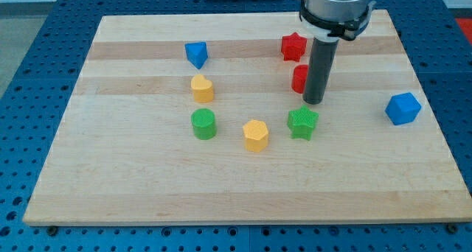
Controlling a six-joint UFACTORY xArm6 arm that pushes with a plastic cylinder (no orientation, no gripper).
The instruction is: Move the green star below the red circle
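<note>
1. my tip (313, 102): plain rod end, no jaws to spread or pinch; sits just right of the red circle (299, 79), above the green star (302, 123).
2. green star: on the surface (110, 186), just below the red circle, btwn yellow hexagon (256, 135) & blue cube (403, 108).
3. others: red star (293, 46), blue triangle (196, 54), yellow heart (202, 88), green cylinder (203, 124).
</note>
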